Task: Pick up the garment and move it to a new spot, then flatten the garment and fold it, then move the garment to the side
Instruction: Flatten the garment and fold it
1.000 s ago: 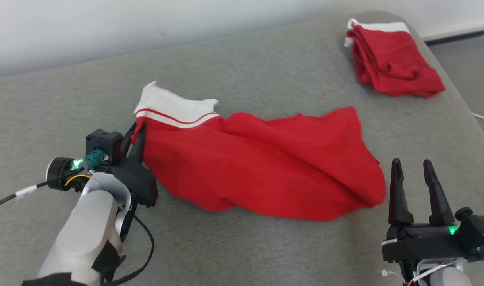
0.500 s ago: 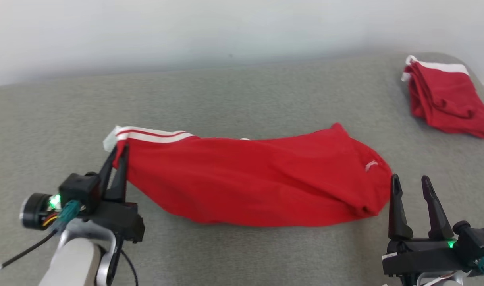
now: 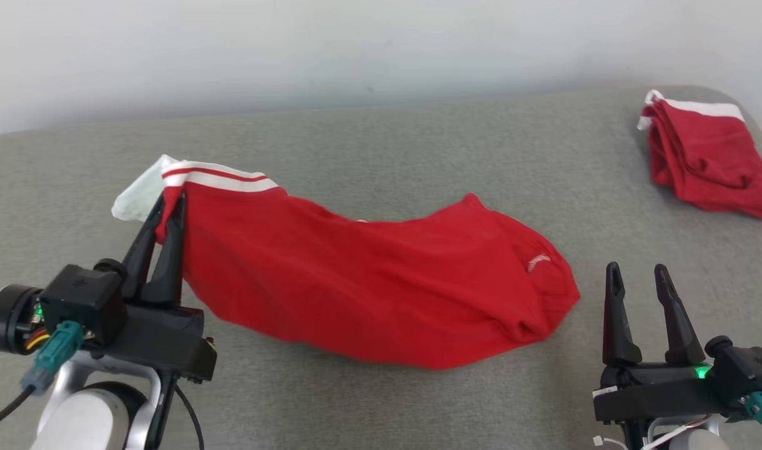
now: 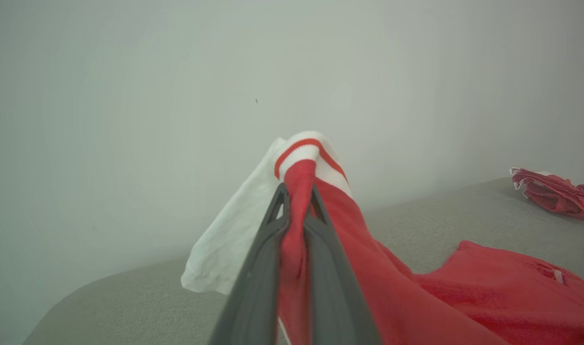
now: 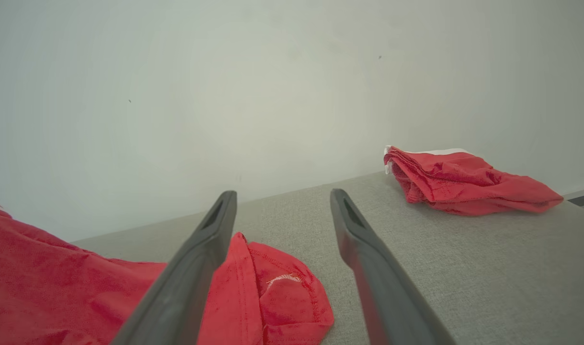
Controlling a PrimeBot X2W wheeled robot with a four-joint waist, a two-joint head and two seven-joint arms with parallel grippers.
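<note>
A: What do we have on the garment (image 3: 368,294)?
B: We see red cloth with a white band (image 3: 221,180) crossed by one red stripe at its left end. A plain white flap (image 3: 134,199) hangs just past it.
A: Lying flat?
B: No. We see that left end held up off the grey surface (image 3: 381,156), a fold of red just below the band pinched between the fingers of the left gripper (image 3: 171,203). From there it sags down to the right, and its wrinkled right end rests bunched on the surface.
A: Any marks?
B: A small white mark (image 3: 537,261) near that right end; we cannot read it.
</note>
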